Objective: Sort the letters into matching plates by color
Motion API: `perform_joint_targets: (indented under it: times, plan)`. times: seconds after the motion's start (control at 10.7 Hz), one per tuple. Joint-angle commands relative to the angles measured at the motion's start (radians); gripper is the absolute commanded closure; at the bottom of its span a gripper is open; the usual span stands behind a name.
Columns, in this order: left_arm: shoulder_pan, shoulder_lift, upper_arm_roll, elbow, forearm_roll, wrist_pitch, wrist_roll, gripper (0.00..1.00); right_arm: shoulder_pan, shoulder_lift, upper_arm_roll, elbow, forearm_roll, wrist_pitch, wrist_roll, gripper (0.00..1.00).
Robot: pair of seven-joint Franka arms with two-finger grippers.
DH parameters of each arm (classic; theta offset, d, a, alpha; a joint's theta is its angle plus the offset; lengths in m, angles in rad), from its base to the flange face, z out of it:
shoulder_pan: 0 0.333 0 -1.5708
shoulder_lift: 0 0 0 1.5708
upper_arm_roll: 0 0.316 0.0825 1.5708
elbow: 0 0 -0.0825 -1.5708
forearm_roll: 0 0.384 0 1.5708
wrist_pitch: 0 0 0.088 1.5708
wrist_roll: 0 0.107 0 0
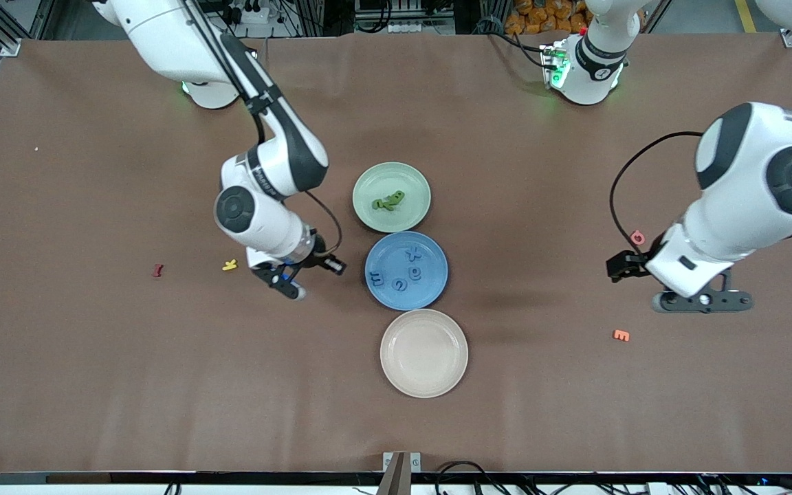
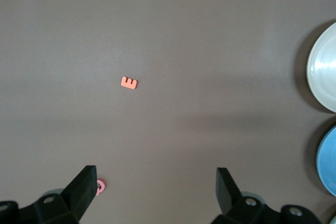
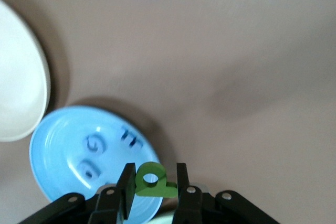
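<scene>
Right wrist view: right gripper (image 3: 153, 183) pinches a green letter (image 3: 153, 182) beside the blue plate (image 1: 406, 270), bound for the green plate (image 1: 391, 196); left gripper (image 2: 152, 195) moves wide open.

Pale green plate (image 1: 410, 180), medium blue plate (image 1: 430, 289), cream plate (image 1: 445, 377), brown table (image 1: 93, 357), orange E (image 1: 621, 335).

White arms (image 1: 746, 199) with black joints, cables and black fingers (image 2: 79, 192).
</scene>
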Motion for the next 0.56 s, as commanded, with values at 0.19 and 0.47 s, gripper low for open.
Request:
perform_joint_targets:
  times: [0.19, 0.47]
  plan:
    - [0.055, -0.069, -0.005, 0.076, -0.057, -0.108, 0.019, 0.0, 0.138, -0.005, 0.055, -0.034, -0.037, 0.013, 0.166, 1.0]
    - [-0.189, -0.178, 0.308, 0.071, -0.151, -0.108, 0.027, 0.0, 0.227, -0.005, 0.064, -0.089, -0.037, 0.013, 0.19, 1.0]
